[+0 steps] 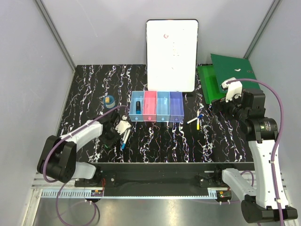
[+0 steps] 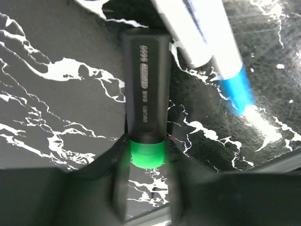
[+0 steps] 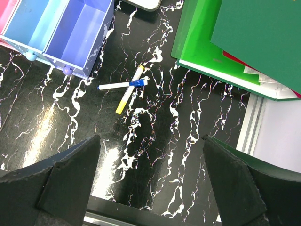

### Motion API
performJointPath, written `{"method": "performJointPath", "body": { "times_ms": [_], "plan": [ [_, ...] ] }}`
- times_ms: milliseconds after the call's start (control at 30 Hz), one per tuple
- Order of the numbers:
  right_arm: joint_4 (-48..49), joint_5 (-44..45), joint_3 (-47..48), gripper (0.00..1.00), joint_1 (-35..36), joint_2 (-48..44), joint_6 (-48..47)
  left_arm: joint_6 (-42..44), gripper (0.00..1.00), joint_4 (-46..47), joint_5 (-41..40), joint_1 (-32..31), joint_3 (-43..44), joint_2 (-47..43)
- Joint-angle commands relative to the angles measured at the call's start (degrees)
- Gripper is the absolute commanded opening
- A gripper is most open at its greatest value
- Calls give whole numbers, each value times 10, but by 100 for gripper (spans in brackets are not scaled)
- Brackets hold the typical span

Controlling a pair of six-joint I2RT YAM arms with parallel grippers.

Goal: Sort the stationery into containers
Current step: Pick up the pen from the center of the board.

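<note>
Left tool [image 2: 146, 162] pinches the green-black marker [image 2: 145, 94] near its green end, low on the black marbled worktop [image 2: 56, 117], beside a blue-tipped white pen [image 2: 221, 56]. The barrel reads "S600"; the smaller print is blurred. Right tool [image 3: 150, 174] hangs spread wide.

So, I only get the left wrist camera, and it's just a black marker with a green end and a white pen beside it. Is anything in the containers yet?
Observer: One thing. The top view shows a dark object lying in the leftmost light blue bin.
Operator: And where's the other arm?
Observer: Over by the green binder, with the right gripper open and holding nothing.
Operator: Anything near it to pick up?
Observer: Yes, its own camera shows a blue-ended pen and a yellow-ended pen lying crossed just ahead of it.
</note>
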Motion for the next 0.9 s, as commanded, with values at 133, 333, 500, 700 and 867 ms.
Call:
{"method": "performJointPath", "body": {
  "times_ms": [133, 333, 500, 700, 867],
  "plan": [
    [11, -5, 22, 97, -1, -3, 5, 15, 0, 28, 20, 4, 22, 25],
    [10, -5, 22, 97, -1, -4, 3, -7, 0, 4, -4, 17, 90, -22],
    [10, -7, 22, 97, -1, 1, 11, -56, 0, -34, 25, 21, 206, -45],
    [15, -7, 15, 96, -1, 3, 22, -164, 0, -37, 81, 20, 337, 12],
    [16, 1, 16, 96, -1, 5, 21, -260, 0, -33, 106, 20, 439, 136]
  ]
}}
